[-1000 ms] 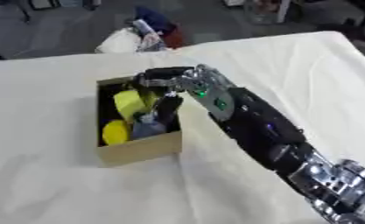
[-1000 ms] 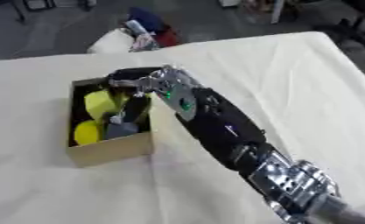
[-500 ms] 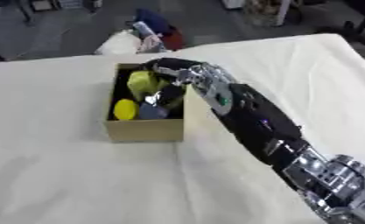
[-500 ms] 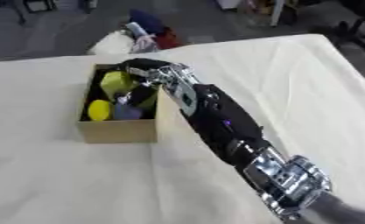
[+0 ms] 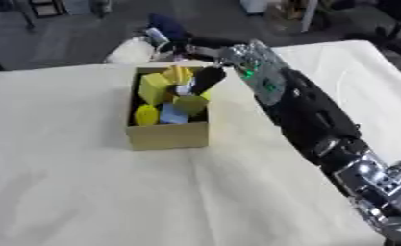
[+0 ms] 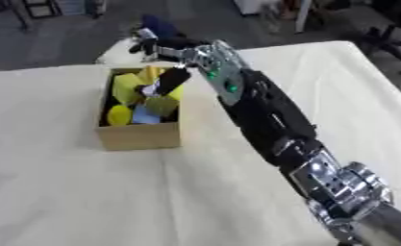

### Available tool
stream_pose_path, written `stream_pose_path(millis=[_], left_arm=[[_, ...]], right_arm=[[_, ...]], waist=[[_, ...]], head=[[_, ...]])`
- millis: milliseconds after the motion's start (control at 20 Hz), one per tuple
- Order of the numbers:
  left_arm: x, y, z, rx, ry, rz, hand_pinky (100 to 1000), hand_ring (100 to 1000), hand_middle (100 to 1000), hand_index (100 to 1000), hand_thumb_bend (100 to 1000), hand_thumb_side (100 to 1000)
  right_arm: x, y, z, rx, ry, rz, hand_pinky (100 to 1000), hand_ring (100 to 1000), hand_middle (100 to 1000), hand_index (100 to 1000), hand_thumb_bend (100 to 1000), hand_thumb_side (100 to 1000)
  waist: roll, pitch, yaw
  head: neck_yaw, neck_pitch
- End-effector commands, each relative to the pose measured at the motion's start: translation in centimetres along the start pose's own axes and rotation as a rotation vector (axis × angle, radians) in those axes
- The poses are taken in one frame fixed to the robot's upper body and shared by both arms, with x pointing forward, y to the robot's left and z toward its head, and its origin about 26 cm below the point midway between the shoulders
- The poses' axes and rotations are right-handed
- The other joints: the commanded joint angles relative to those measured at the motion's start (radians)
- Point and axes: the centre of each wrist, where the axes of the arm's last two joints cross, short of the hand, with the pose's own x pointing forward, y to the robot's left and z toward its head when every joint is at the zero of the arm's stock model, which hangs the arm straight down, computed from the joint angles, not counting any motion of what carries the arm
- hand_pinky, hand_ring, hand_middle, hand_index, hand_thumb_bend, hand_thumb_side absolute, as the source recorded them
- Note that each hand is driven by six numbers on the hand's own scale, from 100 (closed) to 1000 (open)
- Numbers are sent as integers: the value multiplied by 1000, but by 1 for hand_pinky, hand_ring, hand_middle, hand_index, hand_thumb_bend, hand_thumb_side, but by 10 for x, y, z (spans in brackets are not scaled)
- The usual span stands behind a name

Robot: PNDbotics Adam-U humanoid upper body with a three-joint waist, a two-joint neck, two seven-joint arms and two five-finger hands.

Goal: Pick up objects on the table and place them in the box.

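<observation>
A cardboard box (image 5: 166,135) stands on the cream tablecloth left of centre. Inside lie several yellow pieces (image 5: 156,88), a small blue piece (image 5: 173,115) and an orange piece. My right arm (image 5: 308,113) reaches in from the lower right. My right hand (image 6: 196,54) hovers over the box's far right corner, its fingers (image 6: 151,46) spread out past the far rim. Its black thumb (image 5: 208,79) hangs down into the box, with nothing gripped that I can see. My left hand shows in neither view.
The cloth-covered table (image 5: 85,192) stretches wide in front of and to the left of the box. Past the far edge, on the dark floor, lies a white and blue bundle (image 5: 140,44). The table's right edge (image 5: 388,62) runs close to my arm.
The box has slid toward the table's far edge. My right hand has lifted out of the box's inside and now sits higher, over the far rim, fingers stretched out.
</observation>
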Motion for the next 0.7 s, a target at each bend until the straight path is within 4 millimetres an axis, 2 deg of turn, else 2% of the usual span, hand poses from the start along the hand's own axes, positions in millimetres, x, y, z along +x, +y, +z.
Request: stream_pose_path(millis=[50, 200, 350, 500, 700], left_arm=[[3, 5, -1, 4, -13, -19, 787, 612, 614, 813, 740, 569], [0, 6, 1, 18, 2, -22, 787, 614, 615, 812, 741, 567], [-3, 8, 3, 44, 18, -25, 787, 617, 618, 809, 737, 563], [-5, 9, 3, 72, 27, -27, 788, 625, 627, 808, 729, 560], [-6, 10, 3, 104, 24, -25, 791, 644, 654, 816, 731, 558]], right_arm=[[9, -34, 16, -143, -35, 6, 900, 962, 975, 1000, 270, 412], [17, -45, 34, -287, -82, -39, 870, 932, 934, 1000, 176, 346], [26, -47, 59, -432, -145, -103, 827, 899, 892, 988, 128, 307], [33, -40, 91, -583, -206, -227, 779, 849, 840, 948, 100, 292], [39, -21, 128, -706, -271, -392, 764, 818, 800, 928, 100, 292]], waist=[[-16, -34, -7], [-18, -39, -25], [-21, -39, -47], [-25, -36, -74], [-28, -27, -107]], head=[[11, 0], [30, 3], [52, 7], [90, 10], [126, 11]])
